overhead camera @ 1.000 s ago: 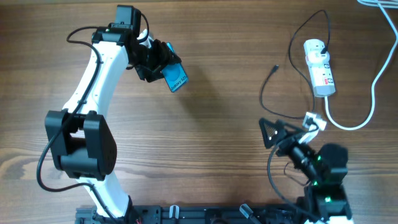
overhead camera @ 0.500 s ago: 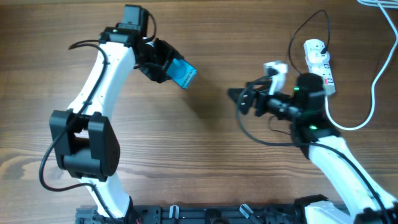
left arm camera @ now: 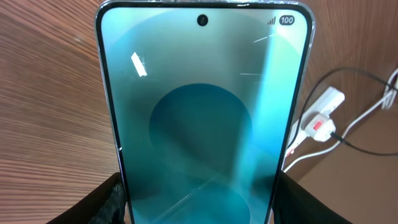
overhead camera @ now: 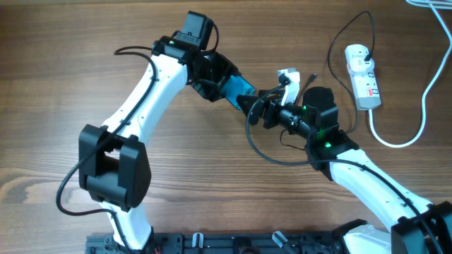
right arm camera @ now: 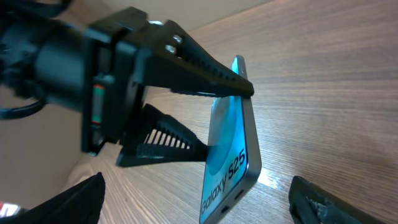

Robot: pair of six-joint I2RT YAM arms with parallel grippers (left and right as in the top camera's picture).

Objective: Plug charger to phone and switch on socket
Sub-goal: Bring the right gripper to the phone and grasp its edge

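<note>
A: Both arms are now brought together at mid-table. The phone [overhead camera: 242, 92] is carried rightward by the left gripper [overhead camera: 227, 81], and the right gripper [overhead camera: 253, 104] is swung up from the near edge to just beside it.
B: And the charger [overhead camera: 340, 33]?
A: Overhead, it is seen looping by the socket [overhead camera: 362, 77], apart from the phone and not plugged in.
B: Left wrist?
A: The phone is clamped between the left jaws, held off the table [overhead camera: 56, 56], with the screen filling the view.
B: Right wrist?
A: The right jaws are spread and nothing is seen held. The phone's port edge is faced. Plugging and switching are judged not yet done.
</note>
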